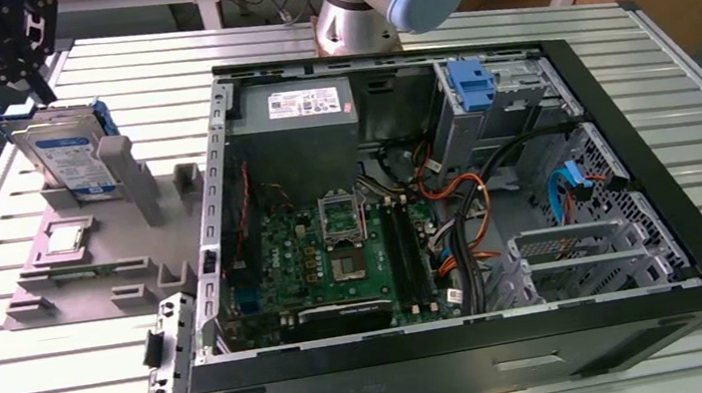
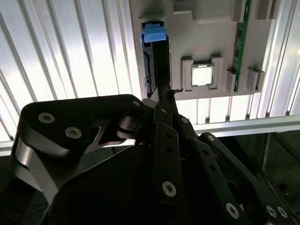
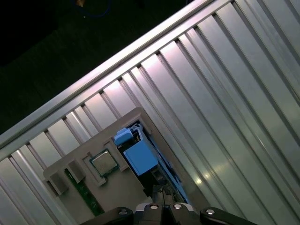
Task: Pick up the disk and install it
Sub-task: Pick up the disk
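Note:
The disk [image 1: 67,153], a silver drive with a blue-and-white label in a bright blue bracket, stands on edge in a grey holder [image 1: 90,259] on the table at the exterior view's left. My black gripper [image 1: 26,81] hangs just above the disk's top edge. In the second wrist view the gripper [image 2: 161,93] reaches along the edge-on disk [image 2: 151,65]. In the first wrist view the disk's blue bracket [image 3: 139,155] lies just beyond the gripper [image 3: 164,208].
The holder also carries a small square processor chip [image 1: 68,238] and a green memory stick [image 2: 241,47]. An open computer case [image 1: 458,193] with motherboard, cables and a blue-tabbed drive bay [image 1: 479,90] fills the exterior view's right. The arm's base [image 1: 363,14] stands behind the case.

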Tool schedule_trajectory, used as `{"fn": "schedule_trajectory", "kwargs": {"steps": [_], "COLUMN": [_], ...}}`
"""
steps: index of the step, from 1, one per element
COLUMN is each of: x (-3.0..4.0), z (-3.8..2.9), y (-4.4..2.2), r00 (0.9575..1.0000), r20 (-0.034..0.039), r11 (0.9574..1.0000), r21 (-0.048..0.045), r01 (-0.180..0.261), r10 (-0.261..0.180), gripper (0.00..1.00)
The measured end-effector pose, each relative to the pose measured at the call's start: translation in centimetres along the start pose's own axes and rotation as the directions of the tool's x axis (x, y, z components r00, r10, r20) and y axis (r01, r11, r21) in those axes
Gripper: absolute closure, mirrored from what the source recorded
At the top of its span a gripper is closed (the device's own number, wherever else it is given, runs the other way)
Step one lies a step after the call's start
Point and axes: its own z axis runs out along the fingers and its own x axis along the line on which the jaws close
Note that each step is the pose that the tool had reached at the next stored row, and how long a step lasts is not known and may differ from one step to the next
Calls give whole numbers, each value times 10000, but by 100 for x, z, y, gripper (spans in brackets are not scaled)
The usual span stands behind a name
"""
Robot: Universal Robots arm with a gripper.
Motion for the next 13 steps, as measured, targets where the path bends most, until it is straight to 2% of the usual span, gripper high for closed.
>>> {"fn": "schedule_trajectory", "kwargs": {"steps": [6, 10, 13], "x": [0, 0, 0], "z": [2, 7, 11], "y": [1, 0, 0], "r00": [9999, 9972, 9923], "r20": [6, 29, 49], "r11": [9999, 9972, 9924], "r21": [-2, -11, -17], "r01": [161, 752, 1234], "r10": [-161, -752, -1234], "gripper": [89, 89, 89]}}
